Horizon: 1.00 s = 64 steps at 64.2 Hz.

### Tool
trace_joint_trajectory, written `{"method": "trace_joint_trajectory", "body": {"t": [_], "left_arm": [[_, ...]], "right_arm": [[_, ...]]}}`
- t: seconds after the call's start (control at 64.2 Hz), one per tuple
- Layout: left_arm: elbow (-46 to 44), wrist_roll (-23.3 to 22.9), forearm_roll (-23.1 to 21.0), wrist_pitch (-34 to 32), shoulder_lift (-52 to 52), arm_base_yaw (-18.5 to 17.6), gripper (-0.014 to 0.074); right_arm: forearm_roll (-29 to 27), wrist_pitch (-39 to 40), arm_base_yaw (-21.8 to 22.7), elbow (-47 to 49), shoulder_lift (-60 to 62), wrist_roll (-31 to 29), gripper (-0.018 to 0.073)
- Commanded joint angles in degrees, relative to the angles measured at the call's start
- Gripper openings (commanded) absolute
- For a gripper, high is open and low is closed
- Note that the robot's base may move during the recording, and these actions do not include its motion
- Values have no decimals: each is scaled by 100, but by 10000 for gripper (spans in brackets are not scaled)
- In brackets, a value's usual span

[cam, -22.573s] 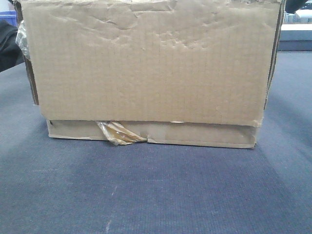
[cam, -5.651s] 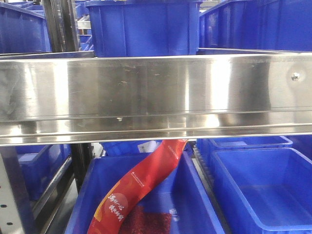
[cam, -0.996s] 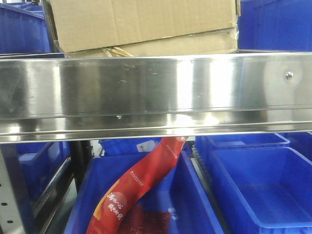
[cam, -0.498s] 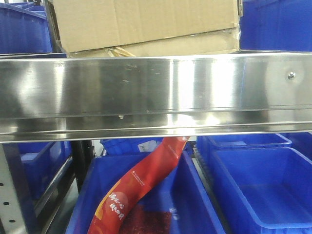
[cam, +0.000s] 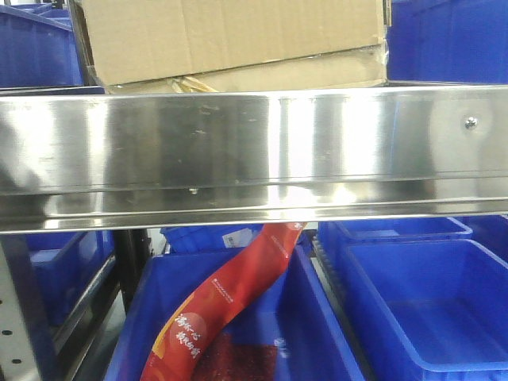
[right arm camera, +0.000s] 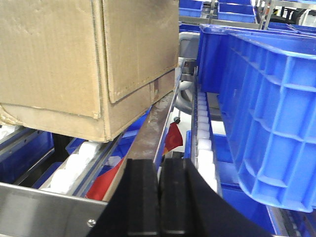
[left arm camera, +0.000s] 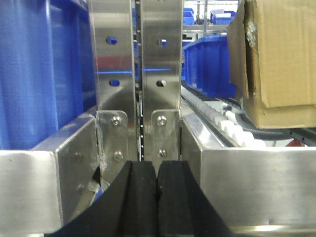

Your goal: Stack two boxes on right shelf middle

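Note:
A brown cardboard box (cam: 238,36) stands on the shelf, just behind the shiny steel front rail (cam: 254,151). Its lower edge slopes a little, with crinkled tape showing at the lower left. In the left wrist view the box (left arm camera: 281,54) is to the right of my left gripper (left arm camera: 157,195), which is shut and holds nothing, level with the rail. In the right wrist view the box (right arm camera: 74,59) is up and to the left of my right gripper (right arm camera: 159,197), also shut and holding nothing. The box lies over the white roller tracks (right arm camera: 79,158).
Blue plastic bins (right arm camera: 266,94) flank the box on the same level and fill the level below (cam: 413,302). A red packet (cam: 230,294) hangs into a lower bin. Perforated steel uprights (left arm camera: 133,59) rise right in front of my left gripper.
About six seconds ago the shelf level held no box, only a blue bin behind. The box now stands there. Over the last second it has barely shifted.

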<state>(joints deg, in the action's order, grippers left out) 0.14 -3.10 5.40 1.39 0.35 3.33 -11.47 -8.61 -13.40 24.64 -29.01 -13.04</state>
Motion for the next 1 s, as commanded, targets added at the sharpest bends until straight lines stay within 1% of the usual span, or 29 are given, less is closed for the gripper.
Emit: {"method": "trace_joint_trajectory", "body": {"t": [0.0, 0.654, 0.747, 0.887, 0.981], "left_arm": [[-14, 12, 38, -255, -35, 6, -111], [-14, 12, 38, -253, -35, 6, -111], [-14, 12, 38, -253, -35, 6, -111], [-14, 12, 38, -253, -35, 6, -111], [-14, 12, 38, -268, -35, 6, -111]], "right_arm": [[56, 124, 20, -16, 30, -40, -162], [56, 95, 20, -30, 30, -40, -162], [134, 171, 31, -131, 122, -40, -162], [161, 440, 289, -591, 627, -30, -162], [185, 523, 567, -1017, 1104, 126, -162]]}}
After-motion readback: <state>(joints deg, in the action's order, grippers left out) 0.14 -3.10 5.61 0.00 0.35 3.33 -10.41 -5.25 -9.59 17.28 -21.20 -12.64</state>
